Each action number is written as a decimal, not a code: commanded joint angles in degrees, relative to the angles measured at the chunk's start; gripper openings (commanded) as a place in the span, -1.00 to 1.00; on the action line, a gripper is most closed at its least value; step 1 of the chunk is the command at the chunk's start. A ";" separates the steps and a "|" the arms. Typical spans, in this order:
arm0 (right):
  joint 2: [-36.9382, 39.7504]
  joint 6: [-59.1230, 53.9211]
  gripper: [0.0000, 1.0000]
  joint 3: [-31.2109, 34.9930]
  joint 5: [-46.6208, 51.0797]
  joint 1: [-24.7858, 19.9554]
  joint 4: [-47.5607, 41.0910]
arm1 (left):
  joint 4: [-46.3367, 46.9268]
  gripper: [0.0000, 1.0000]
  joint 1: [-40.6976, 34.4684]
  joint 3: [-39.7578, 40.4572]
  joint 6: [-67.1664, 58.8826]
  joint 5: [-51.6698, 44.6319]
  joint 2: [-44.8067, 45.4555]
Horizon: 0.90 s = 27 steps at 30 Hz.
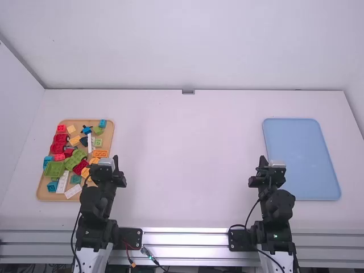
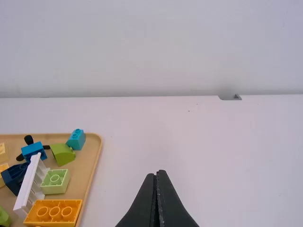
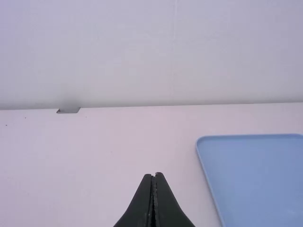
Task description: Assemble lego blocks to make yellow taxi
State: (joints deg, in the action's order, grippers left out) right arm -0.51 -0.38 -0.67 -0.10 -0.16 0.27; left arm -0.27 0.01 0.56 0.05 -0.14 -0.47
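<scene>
white table is spreading before you. black left gripper and black right gripper are holding nothing, tips meeting. orange rectangular plastic brick is lying on tan tray; white ridged piece is crowding it, so wide opening may be knocking both.

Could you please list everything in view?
Lego blocks: about 25, red, yellow, orange, green, blue, white, on tan tray
Tan tray: one, tan, table's left
Blue tray: one, blue, table's right
Table: one, white, centre
Walls: three, white, around table
Rails: several, silver, near edge
Cables: several, black, red, arm bases
Arms: two, black, white, near edge
Left gripper: one, black, near tan tray; jaws shut
Right gripper: one, black, near blue tray; jaws shut
</scene>
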 commanded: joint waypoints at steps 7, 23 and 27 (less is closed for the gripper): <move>-0.64 -0.06 -0.96 -0.46 -0.08 0.02 0.02 | 0.24 -0.96 0.00 0.63 -0.10 0.28 -0.74; -12.85 -0.71 -0.61 -8.57 -0.87 0.25 0.33 | 7.21 -0.61 0.61 12.22 -3.37 3.39 -13.55; -17.63 -0.90 -0.48 -11.56 -1.46 0.33 0.61 | 9.67 -0.48 1.68 16.52 -5.43 4.52 -18.48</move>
State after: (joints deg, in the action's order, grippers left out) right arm -16.53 -0.95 -9.54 -1.28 -0.12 0.69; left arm 9.13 0.73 14.44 -3.16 2.96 -17.21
